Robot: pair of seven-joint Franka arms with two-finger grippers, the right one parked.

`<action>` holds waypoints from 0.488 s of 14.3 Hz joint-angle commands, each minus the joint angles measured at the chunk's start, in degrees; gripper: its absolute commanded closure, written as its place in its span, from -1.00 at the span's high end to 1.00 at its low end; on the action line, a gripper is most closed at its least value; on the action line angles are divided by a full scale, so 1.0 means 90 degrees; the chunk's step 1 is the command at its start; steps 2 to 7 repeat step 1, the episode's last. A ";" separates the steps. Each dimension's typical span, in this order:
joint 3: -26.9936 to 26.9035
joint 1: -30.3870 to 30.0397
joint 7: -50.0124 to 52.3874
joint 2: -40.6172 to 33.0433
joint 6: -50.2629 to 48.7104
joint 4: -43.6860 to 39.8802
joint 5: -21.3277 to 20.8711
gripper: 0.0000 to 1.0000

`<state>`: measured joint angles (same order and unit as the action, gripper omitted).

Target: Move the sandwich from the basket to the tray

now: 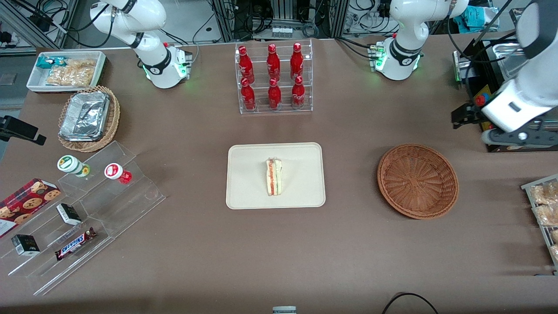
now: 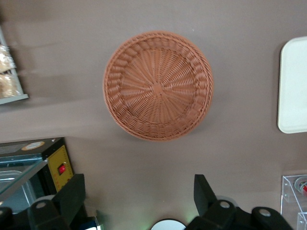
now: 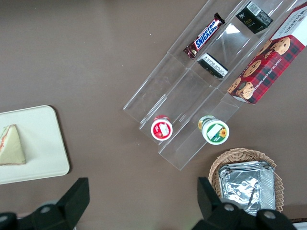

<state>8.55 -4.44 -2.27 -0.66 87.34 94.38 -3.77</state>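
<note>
Scanning the brown bench (image 1: 348,261) from the parked arm's end. Well apart from the flat cream-beige rectangular tray (image 1: 244,192), toward that end and farther from the front camera than it: a white rectangular bin of bagged beige snacks (image 1: 65,69). Just beside the bin, a light tan wicker basket (image 1: 114,114) holding a crumpled foil container (image 1: 85,117).

Nearer the camera than those, also toward the parked arm's end from the tray: a clear stepped acrylic stand (image 1: 126,205). On its steps, a green-lidded cup (image 1: 69,164), a red-lidded cup (image 1: 114,171), two small black boxes and a brown Snickers bar (image 1: 75,244). Beside the stand, a red plaid cookie box (image 1: 26,205).

Farther from the camera than the tray: a clear acrylic rack (image 1: 275,78) with six red bottles standing in two rows.

Resting on the middle of the tray: the small triangular white-bread sandwich (image 1: 273,176), red, orange and green filling edge turned up, clear of the low rim all round.

Beside the tray toward the working arm's end, apart from it: the round reddish-brown woven wicker basket (image 1: 417,181).

Toward the working arm's end from the tray, past the basket, and farther from the camera than the basket: the black two-finger claw (image 1: 463,117), raised off the bench. Fingers (image 2: 72,196) spread wide, gripping nothing; wicker basket (image 2: 158,86) and an edge of the tray (image 2: 293,86) visible below in the wrist view.
</note>
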 commanded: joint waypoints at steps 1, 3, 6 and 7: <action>0.0046 -0.0053 0.0018 -0.0093 -0.0125 -0.0076 0.0076 1.00; 0.0046 -0.0053 0.0018 -0.0093 -0.0125 -0.0076 0.0076 1.00; 0.0046 -0.0053 0.0018 -0.0093 -0.0125 -0.0076 0.0076 1.00; 0.0046 -0.0053 0.0018 -0.0093 -0.0125 -0.0076 0.0076 1.00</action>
